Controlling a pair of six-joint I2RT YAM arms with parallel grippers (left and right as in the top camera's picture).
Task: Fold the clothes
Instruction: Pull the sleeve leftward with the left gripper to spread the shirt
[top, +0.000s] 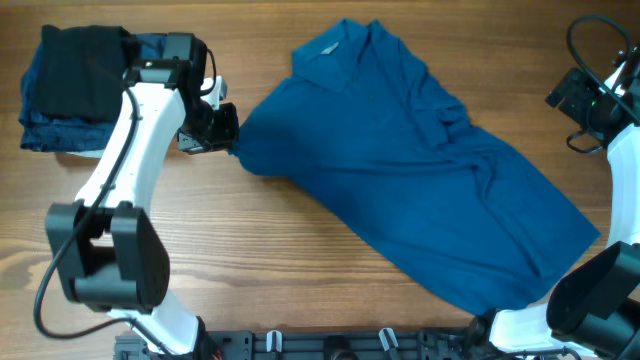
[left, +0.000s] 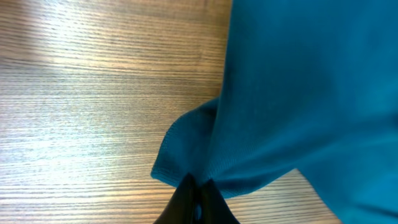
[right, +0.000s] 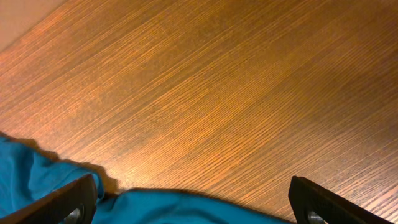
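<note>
The blue polo shirt (top: 420, 170) lies spread diagonally across the table, collar at the top middle and hem toward the lower right. My left gripper (top: 232, 135) is shut on the shirt's left sleeve edge; in the left wrist view the closed fingertips (left: 196, 186) pinch the cloth (left: 298, 93) well above the wood. My right gripper (top: 578, 95) is raised at the far right edge, apart from the shirt. In the right wrist view its fingers (right: 193, 202) are wide open and empty, with blue cloth (right: 168, 208) below them.
A stack of folded garments, black (top: 80, 65) on top of darker blue pieces (top: 50, 130), sits at the back left, just behind my left arm. Bare wooden tabletop (top: 280, 260) lies in front of the shirt.
</note>
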